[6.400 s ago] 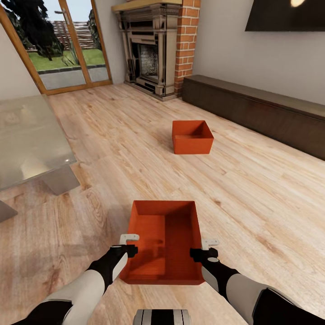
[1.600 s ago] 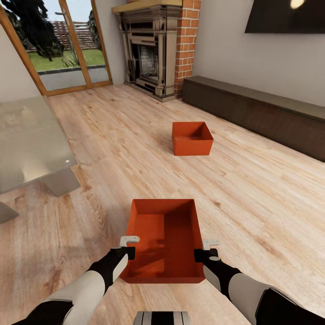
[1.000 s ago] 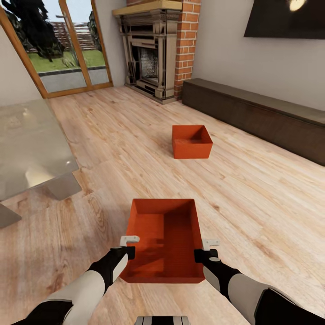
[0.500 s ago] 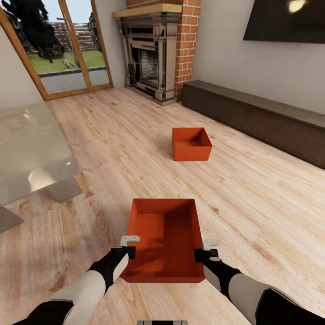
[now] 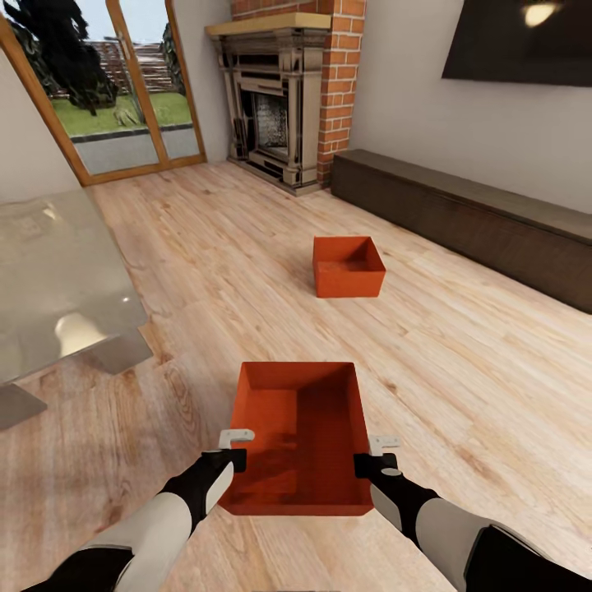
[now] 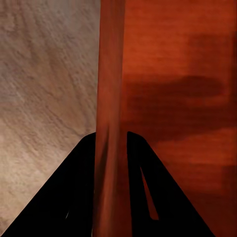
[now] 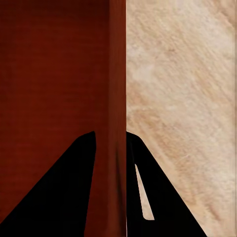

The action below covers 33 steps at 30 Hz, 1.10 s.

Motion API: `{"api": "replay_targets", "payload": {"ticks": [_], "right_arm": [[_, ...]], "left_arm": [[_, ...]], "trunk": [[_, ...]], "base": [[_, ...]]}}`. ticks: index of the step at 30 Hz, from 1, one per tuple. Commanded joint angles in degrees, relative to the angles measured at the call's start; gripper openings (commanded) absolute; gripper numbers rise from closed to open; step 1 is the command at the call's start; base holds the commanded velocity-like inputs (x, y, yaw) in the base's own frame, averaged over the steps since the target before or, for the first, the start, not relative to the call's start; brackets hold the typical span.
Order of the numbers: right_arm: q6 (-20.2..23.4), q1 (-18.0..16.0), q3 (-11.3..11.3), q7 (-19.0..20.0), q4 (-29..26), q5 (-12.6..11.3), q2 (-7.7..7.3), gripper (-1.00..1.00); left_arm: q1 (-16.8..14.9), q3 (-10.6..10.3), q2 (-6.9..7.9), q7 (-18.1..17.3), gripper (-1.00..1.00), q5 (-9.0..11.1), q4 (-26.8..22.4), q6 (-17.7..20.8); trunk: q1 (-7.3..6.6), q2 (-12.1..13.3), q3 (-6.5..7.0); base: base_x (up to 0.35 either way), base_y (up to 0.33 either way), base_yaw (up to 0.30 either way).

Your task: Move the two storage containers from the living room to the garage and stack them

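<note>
Both grippers, left (image 5: 236, 448) and right (image 5: 374, 455), are pinching one ribbed orange-red bin's (image 5: 300, 436) walls; its twin (image 5: 349, 265) is waiting, garage unreached.

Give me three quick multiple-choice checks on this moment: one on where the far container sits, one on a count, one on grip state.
1. The far container rests on:
A. the glass table
B. the wood plank floor
C. the dark low cabinet

2. Orange-red containers in the head view:
A. one
B. two
C. three

3. The near container is:
A. held by its side walls, one gripper each
B. held by one gripper alone
C. free of both grippers

Answers: 1 B, it sits on planks before the fireplace. 2 B, one near, one far. 3 A, the left gripper and right gripper each straddle a wall.
</note>
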Motion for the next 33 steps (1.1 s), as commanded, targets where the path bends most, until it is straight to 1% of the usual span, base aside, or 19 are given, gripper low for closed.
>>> {"api": "replay_targets", "payload": {"ticks": [1,33], "right_arm": [[-0.43,-0.05,-0.25,-0.33,-0.02,0.3,-1.06,-1.0],[-0.45,-0.05,-0.25,-0.39,-0.02,0.3,-1.06,-1.0]], "left_arm": [[0.02,0.2,0.21,0.75,-1.0,-0.65,0.06,0.55],[0.02,0.27,0.25,0.75,-1.0,-0.65,0.06,0.55]], "trunk": [[-0.23,0.4,0.15],[-7.26,13.24,5.89]], "base": [[0.0,0.0,0.0],[0.0,0.0,0.0]]}}
